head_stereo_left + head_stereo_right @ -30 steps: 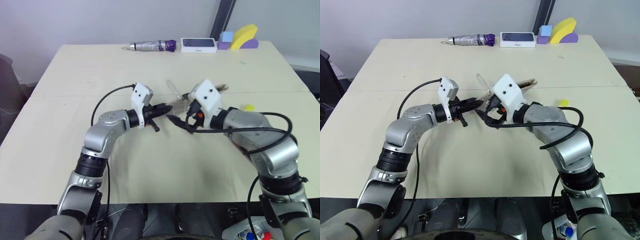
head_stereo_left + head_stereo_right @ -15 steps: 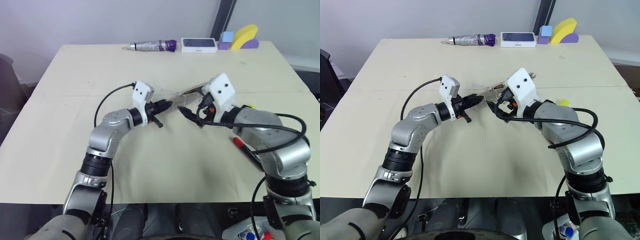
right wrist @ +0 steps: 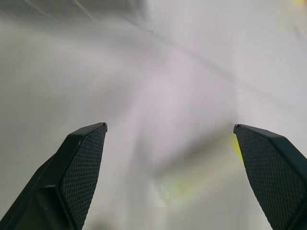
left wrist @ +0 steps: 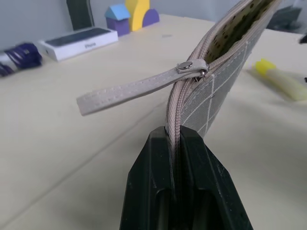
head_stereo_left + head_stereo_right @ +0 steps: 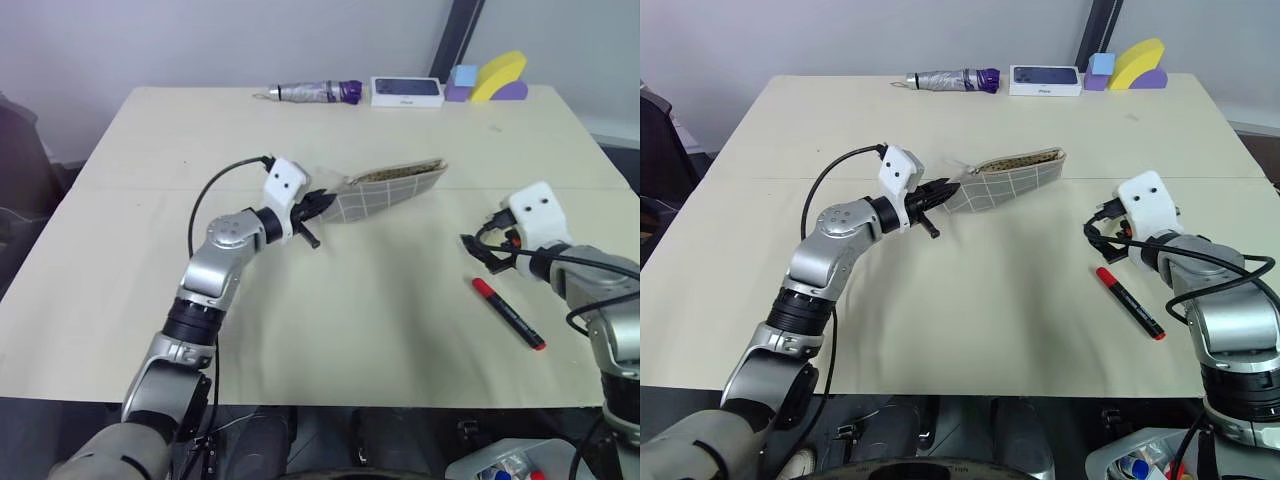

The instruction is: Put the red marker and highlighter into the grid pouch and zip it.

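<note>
Swung away from the grid pouch [image 5: 385,192] pinched in the left tool [image 5: 312,209], the wide-open, empty right tool [image 5: 480,250] has the highlighter ahead between its fingers.

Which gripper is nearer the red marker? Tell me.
Right. The right gripper hangs open just beside the red marker's capped end; the left gripper is across the table, shut on the grid pouch.

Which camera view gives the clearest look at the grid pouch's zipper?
The left wrist view: the zipper slider, its strap pull and the open mouth of the grid pouch sit right above the left pincer. The head views show the pouch whole but small.
</note>
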`<action>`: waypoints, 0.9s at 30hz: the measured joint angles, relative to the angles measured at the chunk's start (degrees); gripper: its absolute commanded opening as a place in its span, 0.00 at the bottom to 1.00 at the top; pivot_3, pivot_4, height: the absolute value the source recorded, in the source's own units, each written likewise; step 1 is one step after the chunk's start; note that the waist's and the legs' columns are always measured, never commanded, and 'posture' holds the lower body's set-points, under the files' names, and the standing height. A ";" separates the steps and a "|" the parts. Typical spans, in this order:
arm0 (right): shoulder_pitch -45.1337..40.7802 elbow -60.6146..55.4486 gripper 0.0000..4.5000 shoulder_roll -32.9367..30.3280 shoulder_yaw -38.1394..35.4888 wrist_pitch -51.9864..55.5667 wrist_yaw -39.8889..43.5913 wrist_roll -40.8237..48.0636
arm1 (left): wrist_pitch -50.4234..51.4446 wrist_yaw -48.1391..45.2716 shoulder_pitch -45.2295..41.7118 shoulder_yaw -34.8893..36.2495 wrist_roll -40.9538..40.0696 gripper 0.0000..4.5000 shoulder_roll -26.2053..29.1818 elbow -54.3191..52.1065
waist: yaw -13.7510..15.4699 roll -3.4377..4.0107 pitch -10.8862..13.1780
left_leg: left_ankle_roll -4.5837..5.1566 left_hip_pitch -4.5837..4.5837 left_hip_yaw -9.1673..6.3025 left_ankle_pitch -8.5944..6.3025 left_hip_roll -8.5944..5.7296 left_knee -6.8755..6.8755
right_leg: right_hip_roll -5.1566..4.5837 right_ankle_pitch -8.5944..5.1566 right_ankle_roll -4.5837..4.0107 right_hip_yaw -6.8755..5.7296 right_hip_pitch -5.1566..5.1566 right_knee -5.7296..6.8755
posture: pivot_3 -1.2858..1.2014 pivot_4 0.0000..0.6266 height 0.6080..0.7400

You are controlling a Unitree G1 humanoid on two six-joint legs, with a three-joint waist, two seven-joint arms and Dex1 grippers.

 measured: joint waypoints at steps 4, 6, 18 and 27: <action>-0.57 4.21 0.98 6.35 -3.17 1.96 -5.51 -0.46 | -4.88 3.28 -0.32 -1.31 4.14 0.00 -2.29 2.54 | -0.10 0.01 0.00 | 0.00 -0.01 0.04 0.00 -0.01 -0.03 | -0.01 0.00 0.00 0.03 -0.06 0.02 | 0.52 0.24 1.00; -1.55 6.64 0.98 10.08 -5.07 1.96 -8.35 -0.67 | -6.61 5.67 -0.93 -1.15 5.78 0.00 -3.03 3.72 | -0.10 0.01 0.01 | 0.00 -0.02 0.04 0.00 0.00 -0.04 | 0.01 0.00 0.00 0.03 -0.08 0.02 | 0.52 0.24 1.00; -5.58 16.57 0.59 16.23 -7.66 -3.07 -16.02 -2.13 | -7.66 7.53 -1.94 -1.31 8.54 0.00 -4.36 7.63 | -0.11 0.03 -0.01 | 0.00 -0.02 0.05 0.00 -0.02 -0.03 | 0.00 0.00 0.00 0.03 -0.08 0.04 | 0.52 0.24 1.00; -4.01 14.02 0.19 13.14 -5.32 -3.54 -12.53 -1.80 | -7.30 5.97 -0.70 -1.61 8.54 0.00 -5.10 7.63 | -0.13 0.05 -0.01 | 0.00 -0.02 0.05 0.00 -0.02 -0.04 | 0.01 0.00 0.00 0.04 -0.09 0.04 | 0.52 0.24 1.00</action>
